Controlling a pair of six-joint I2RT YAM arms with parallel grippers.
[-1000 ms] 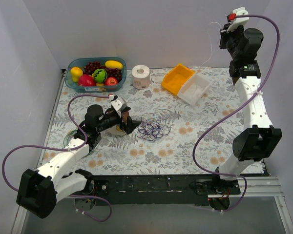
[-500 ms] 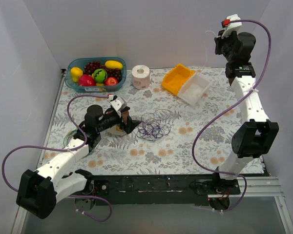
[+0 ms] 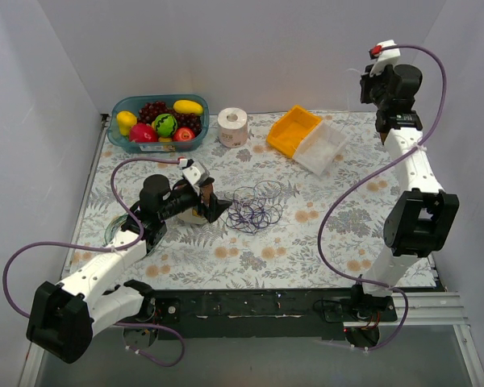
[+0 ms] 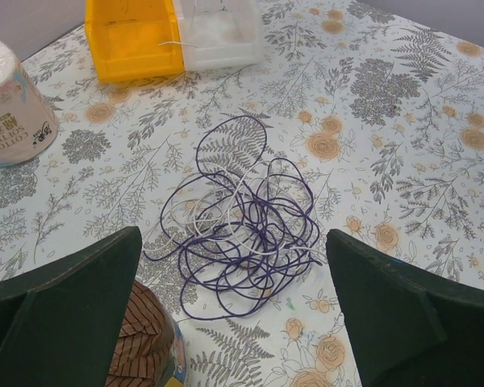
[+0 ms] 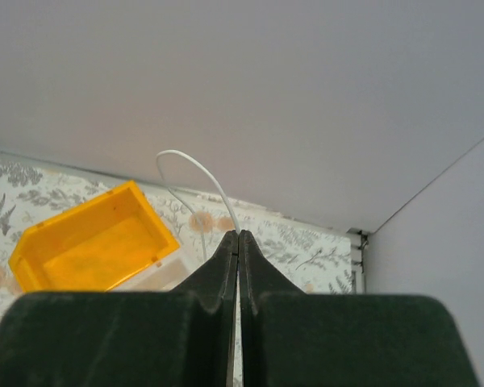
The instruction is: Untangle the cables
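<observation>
The cables [image 3: 256, 208] are a loose tangle of thin purple wires with a few white strands, lying on the flowered cloth at mid-table. In the left wrist view the tangle [image 4: 242, 234] lies just beyond and between my fingers. My left gripper [image 3: 213, 204] [image 4: 232, 239] is open and empty, well above the cloth at the tangle's left edge. My right gripper [image 3: 371, 79] [image 5: 239, 235] is raised high at the back right corner. It is shut on a thin white wire [image 5: 189, 165] that arcs up from its tips.
A blue bowl of fruit [image 3: 121, 137] stands at the back left, with a toilet roll [image 3: 233, 126] beside it. A yellow bin [image 3: 294, 131] and a clear bin [image 3: 323, 147] stand at back centre-right. A brown striped object [image 4: 149, 339] sits under my left fingers. A greenish coil [image 3: 113, 230] lies left.
The right wrist has swung and turned a little at the back right corner, still holding the white wire up. The left arm and the tangle have not moved.
</observation>
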